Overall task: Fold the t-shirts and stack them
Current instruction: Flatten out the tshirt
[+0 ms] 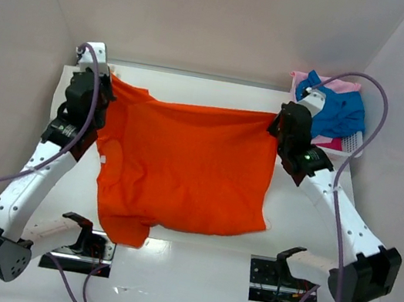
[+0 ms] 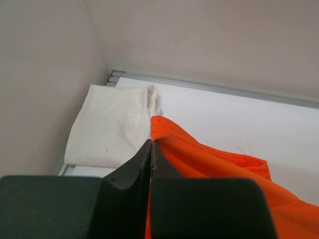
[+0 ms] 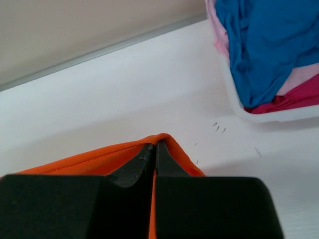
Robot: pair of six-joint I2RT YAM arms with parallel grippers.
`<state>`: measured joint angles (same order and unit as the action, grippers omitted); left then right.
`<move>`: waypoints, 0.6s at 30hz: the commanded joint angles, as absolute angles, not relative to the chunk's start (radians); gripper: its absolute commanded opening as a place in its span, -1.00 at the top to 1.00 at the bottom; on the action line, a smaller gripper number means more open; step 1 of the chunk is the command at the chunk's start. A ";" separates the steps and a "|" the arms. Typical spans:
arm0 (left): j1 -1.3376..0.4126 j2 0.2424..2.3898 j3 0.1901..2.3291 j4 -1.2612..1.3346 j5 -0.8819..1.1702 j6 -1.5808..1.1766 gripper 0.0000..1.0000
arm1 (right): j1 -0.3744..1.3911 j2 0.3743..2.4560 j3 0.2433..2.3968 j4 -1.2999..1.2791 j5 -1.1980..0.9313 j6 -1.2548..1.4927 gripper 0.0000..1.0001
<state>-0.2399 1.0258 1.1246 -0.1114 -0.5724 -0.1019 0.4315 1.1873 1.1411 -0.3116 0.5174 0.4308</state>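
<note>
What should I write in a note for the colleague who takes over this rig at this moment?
Left gripper: shut on the far left corner of the orange t-shirt.
Right gripper: shut on its far right corner.
The shirt is spread between them, unfolded.
The cream-white t-shirt lies flat at the far left corner, apparently folded.
The blue t-shirt, the pink t-shirt and the crimson t-shirt lie crumpled in the basket.
Left to do: fold the orange one, probably stack it on the cream-white one, then the other three.

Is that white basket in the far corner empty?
No, the white basket holds a crumpled blue t-shirt lying on top of pink cloth.
</note>
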 commanded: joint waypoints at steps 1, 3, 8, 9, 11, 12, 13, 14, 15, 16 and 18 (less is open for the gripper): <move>-0.216 1.070 1.085 0.128 -0.630 -0.182 1.00 | 0.379 1.270 1.064 -0.130 0.484 0.508 1.00; -0.184 1.109 1.086 0.144 -0.617 -0.191 1.00 | 0.378 1.300 1.056 -0.097 0.460 0.508 1.00; -0.120 1.269 1.144 0.189 -0.522 -0.212 1.00 | 0.350 1.436 1.069 -0.025 0.426 0.517 1.00; -0.110 1.289 1.155 0.204 -0.496 -0.212 1.00 | 0.350 1.471 1.081 -0.002 0.425 0.517 1.00; -0.109 1.323 1.166 0.228 -0.480 -0.204 1.00 | 0.341 1.509 1.101 0.012 0.413 0.524 1.00; -0.109 1.346 1.175 0.239 -0.465 -0.203 1.00 | 0.333 1.535 1.116 0.020 0.403 0.526 1.00; -0.109 1.364 1.184 0.255 -0.453 -0.198 1.00 | 0.330 1.557 1.128 0.024 0.394 0.526 1.00; -0.109 1.382 1.189 0.275 -0.448 -0.193 1.00 | 0.325 1.572 1.138 0.029 0.390 0.526 1.00; -0.109 1.399 1.189 0.292 -0.444 -0.193 1.00 | 0.321 1.590 1.152 0.037 0.390 0.526 1.00; -0.109 1.412 1.189 0.311 -0.437 -0.191 1.00 | 0.318 1.608 1.168 0.043 0.390 0.526 1.00; -0.109 1.451 1.201 0.332 -0.436 -0.184 1.00 | 0.309 1.628 1.186 0.054 0.390 0.526 1.00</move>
